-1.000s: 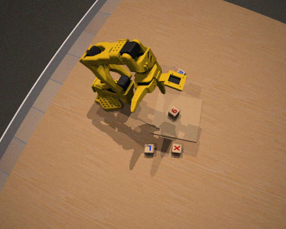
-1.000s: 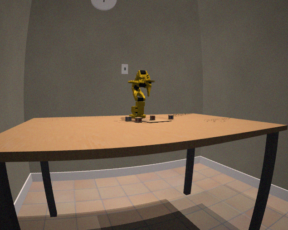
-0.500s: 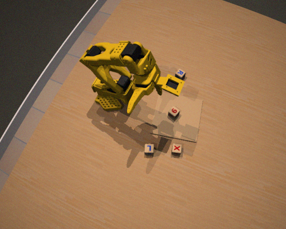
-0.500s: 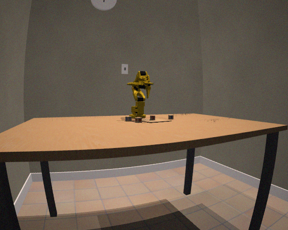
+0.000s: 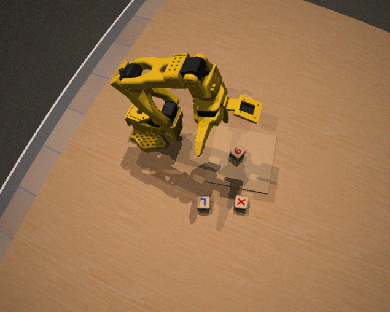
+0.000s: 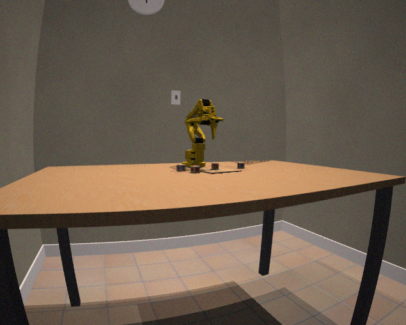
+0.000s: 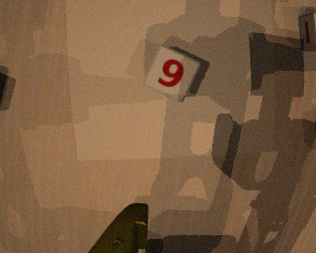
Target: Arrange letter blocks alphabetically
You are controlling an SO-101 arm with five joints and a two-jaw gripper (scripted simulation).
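While tool (image 5: 211, 139) (image 7: 141, 229) hangs open, block (image 5: 237, 152) (image 6: 214, 166) (image 7: 172, 74) shows red 9 on pale top.

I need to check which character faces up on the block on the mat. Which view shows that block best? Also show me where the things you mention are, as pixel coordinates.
The wrist view: the 9 block (image 5: 236, 152) (image 6: 215, 166) (image 7: 171, 73) appears largest there, its red 9 sharp. The top view shows it smaller, whole on the mat (image 5: 263, 147); the exterior shows it tiny, from the side.

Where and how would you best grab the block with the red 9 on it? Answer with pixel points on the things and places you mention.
I'd come straight down over the pale block with the red 9 (image 5: 237, 152) (image 6: 214, 166) (image 7: 171, 74) and pinch two opposite upright sides. It sits flat on the thin pale mat (image 5: 263, 161) (image 7: 119, 139), its sides turned askew to the mat's edges, so the fingers should turn to match.
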